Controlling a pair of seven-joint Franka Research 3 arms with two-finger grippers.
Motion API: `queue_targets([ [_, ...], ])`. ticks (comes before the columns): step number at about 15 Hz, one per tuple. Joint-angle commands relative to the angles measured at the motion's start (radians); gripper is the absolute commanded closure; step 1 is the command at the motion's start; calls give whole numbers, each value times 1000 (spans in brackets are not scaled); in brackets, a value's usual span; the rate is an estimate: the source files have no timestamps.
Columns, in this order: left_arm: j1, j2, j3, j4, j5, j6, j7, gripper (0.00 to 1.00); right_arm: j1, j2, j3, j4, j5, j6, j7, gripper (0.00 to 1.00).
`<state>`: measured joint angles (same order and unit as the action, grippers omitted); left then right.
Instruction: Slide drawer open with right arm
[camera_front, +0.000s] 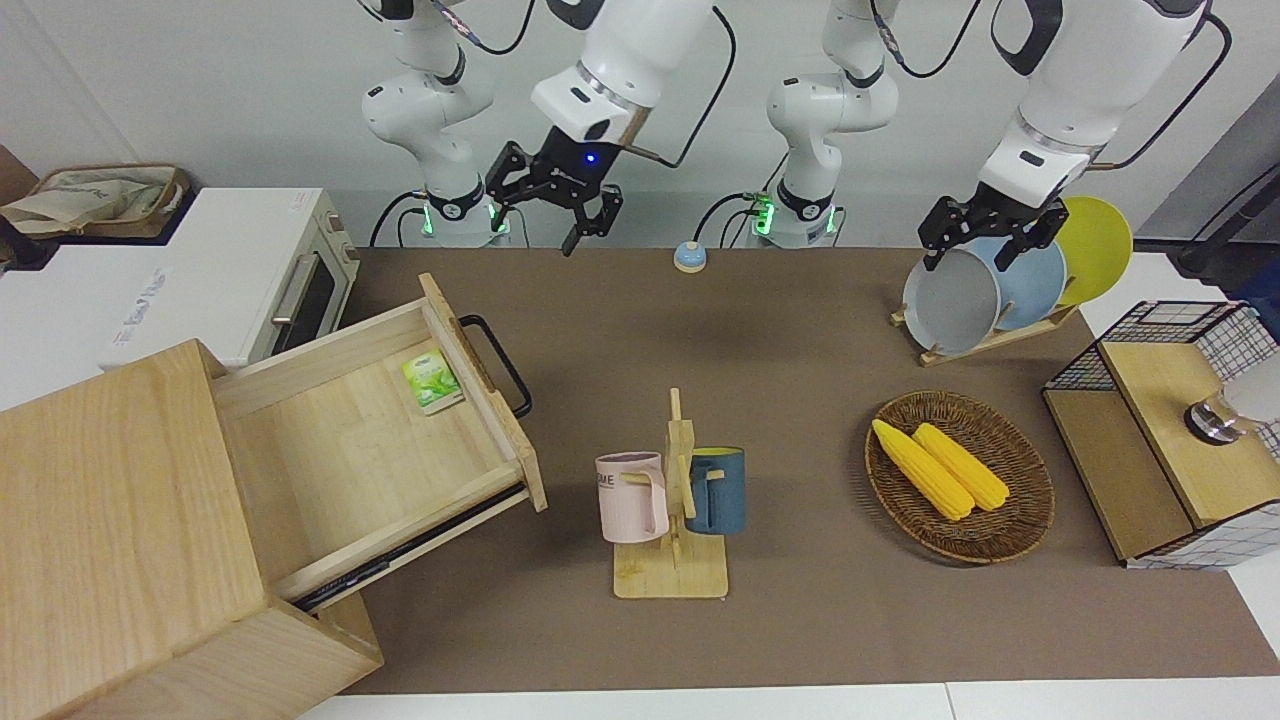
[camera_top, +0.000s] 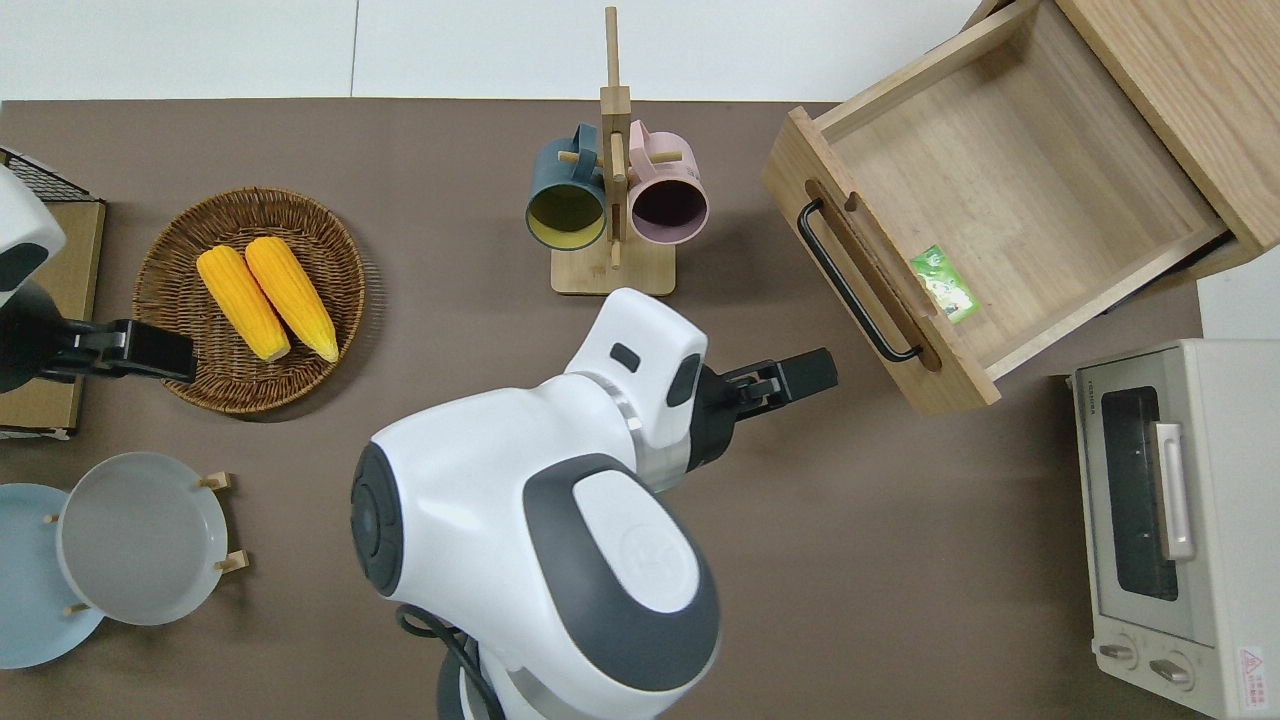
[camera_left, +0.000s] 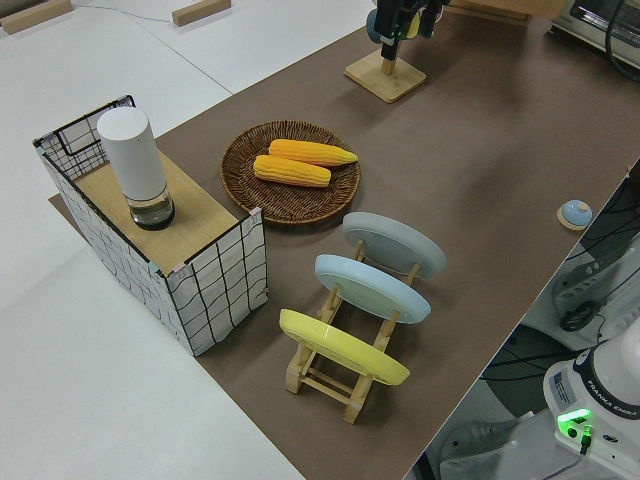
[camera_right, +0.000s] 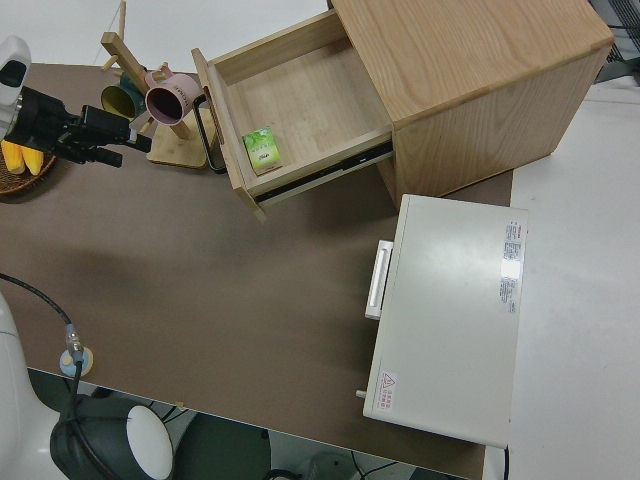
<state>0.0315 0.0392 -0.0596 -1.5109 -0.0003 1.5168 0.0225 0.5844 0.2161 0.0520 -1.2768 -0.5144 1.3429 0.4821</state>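
The light-wood drawer (camera_front: 350, 450) stands pulled far out of the big wooden box (camera_front: 110, 520) at the right arm's end of the table. Its black loop handle (camera_front: 497, 365) is free. A small green packet (camera_front: 431, 381) lies inside by the drawer's front. The drawer also shows in the overhead view (camera_top: 1000, 170) and the right side view (camera_right: 290, 100). My right gripper (camera_front: 545, 210) is open, empty and raised. In the overhead view the right gripper (camera_top: 825, 368) is over bare table, apart from the handle (camera_top: 855, 285). My left arm is parked.
A white toaster oven (camera_front: 270, 270) stands beside the box, nearer to the robots. A mug stand (camera_front: 672, 500) with two mugs is mid-table. A basket with corn (camera_front: 958, 475), a plate rack (camera_front: 990, 285) and a wire rack (camera_front: 1170, 430) are toward the left arm's end.
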Motion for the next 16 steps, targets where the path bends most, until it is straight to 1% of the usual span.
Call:
queue_targets([
  [1,4,11,-6,26,17,-20,10,7,-248,-101,148,-29,160,54,-28,13],
  [2,4,11,-6,26,17,-20,10,7,-343,-116,205,-29,196,58,-42,13],
  [3,4,11,-6,24,17,-20,10,7,-404,-126,244,-27,220,58,-59,13],
  [5,4,11,-6,24,17,-20,10,7,-529,-138,310,-27,282,61,-91,13],
  [7,4,11,-6,26,17,-20,10,7,-650,-147,356,-29,359,97,-126,13],
  [8,4,11,-6,26,17,-20,10,7,-699,-147,365,-30,403,107,-149,13],
  [9,4,11,-6,26,17,-20,10,7,-740,-147,367,-33,446,117,-177,13],
  [11,4,11,-6,24,17,-20,10,7,-802,-146,367,-39,516,148,-236,13],
  [13,4,11,-6,24,17,-20,10,7,-840,-144,367,-70,542,185,-295,13],
  [16,4,11,-6,24,17,-20,10,7,-873,-141,365,-125,540,231,-321,13],
])
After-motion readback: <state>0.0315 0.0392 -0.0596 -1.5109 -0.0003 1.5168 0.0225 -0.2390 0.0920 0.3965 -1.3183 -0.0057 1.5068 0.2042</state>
